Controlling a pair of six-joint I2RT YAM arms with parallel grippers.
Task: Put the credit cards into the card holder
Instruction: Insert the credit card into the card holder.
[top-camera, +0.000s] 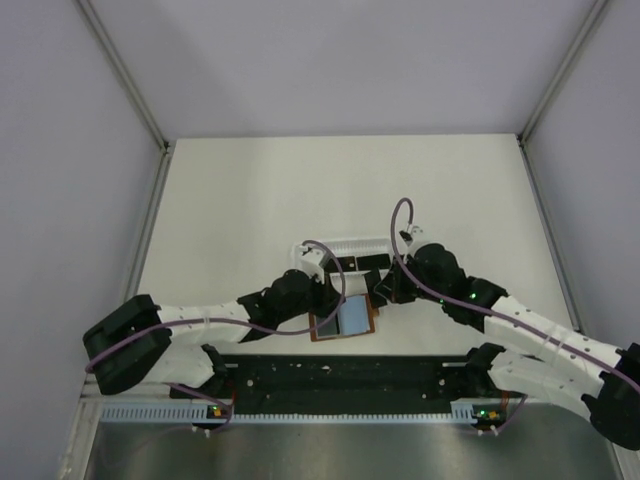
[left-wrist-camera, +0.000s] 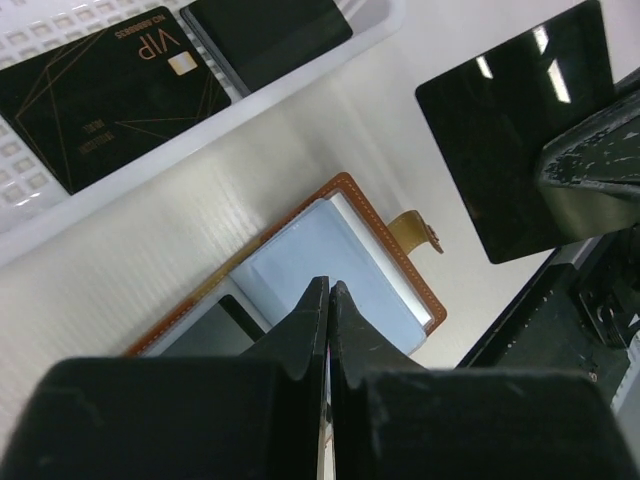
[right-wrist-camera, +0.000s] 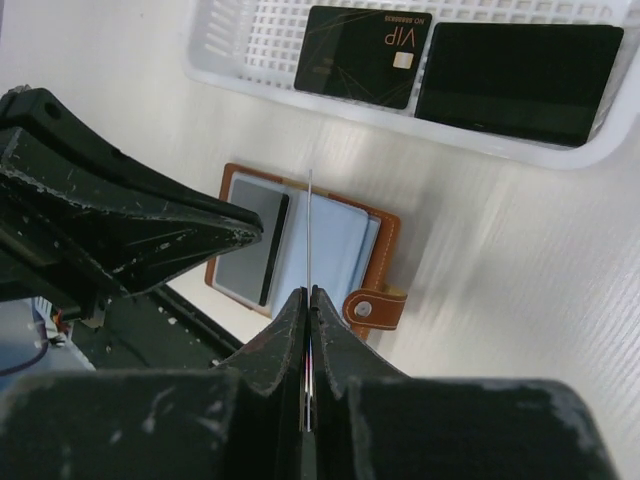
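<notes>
The left gripper (left-wrist-camera: 328, 292) sits closed over the open card holder (left-wrist-camera: 370, 260); the right gripper (right-wrist-camera: 308, 296) pinches a black credit card (left-wrist-camera: 500, 140) (edge-on from its own wrist) nearby.

**Work surface:** a white rectangular counter (top-camera: 300, 190), matt in the overhead view. Seen close from the wrist views, it shows a fine ribbed grain and a soft sheen.

**Enclosure:** a plain pale grey-lilac back wall panel (top-camera: 340, 60), with a matching left side panel (top-camera: 60, 160) and a matching right side panel (top-camera: 605, 140). All three are unmarked.

**Framing:** a slim aluminium left corner post (top-camera: 125, 75) and a like right corner post (top-camera: 565, 70) rise from the counter's far corners. A grey metal edge rail (top-camera: 147, 240) borders the counter's left side.

**Near edge:** a brushed steel strip (top-camera: 350, 455) spans the full width and carries blurred reflections.

**Lighting:** even and diffuse, with faint shadows.
</notes>
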